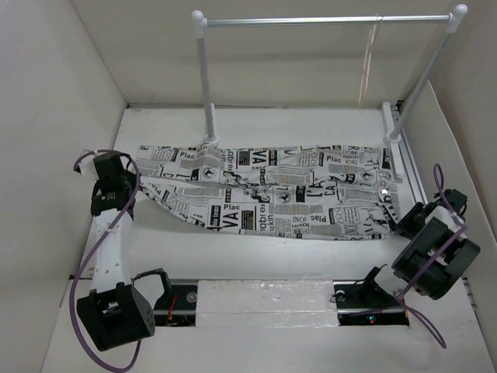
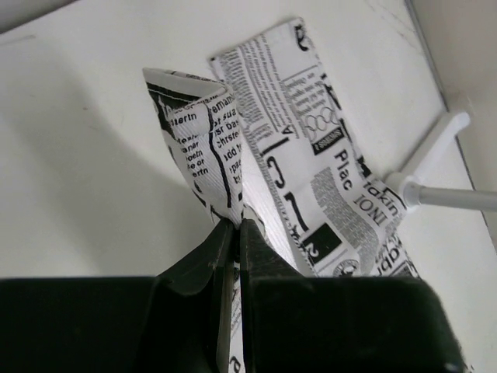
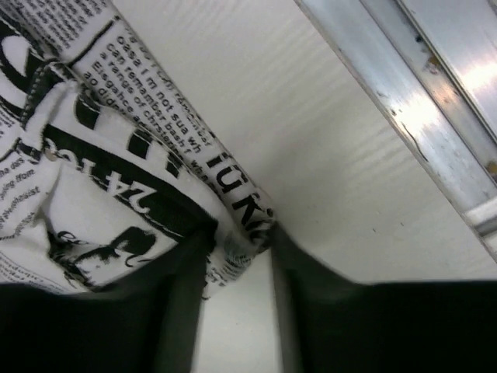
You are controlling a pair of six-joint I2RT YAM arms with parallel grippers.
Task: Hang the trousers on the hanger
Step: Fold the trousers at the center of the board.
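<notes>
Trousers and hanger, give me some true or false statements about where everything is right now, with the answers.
1. The trousers lie spread out on the table. True.
2. The hanger lies on the table beside them. False: it stands at the back of the table.
3. The left gripper is shut on a fold of the trousers. True.
4. The right gripper is up at the hanger. False: it is low at the trousers' right end, with cloth between its jaws.
</notes>
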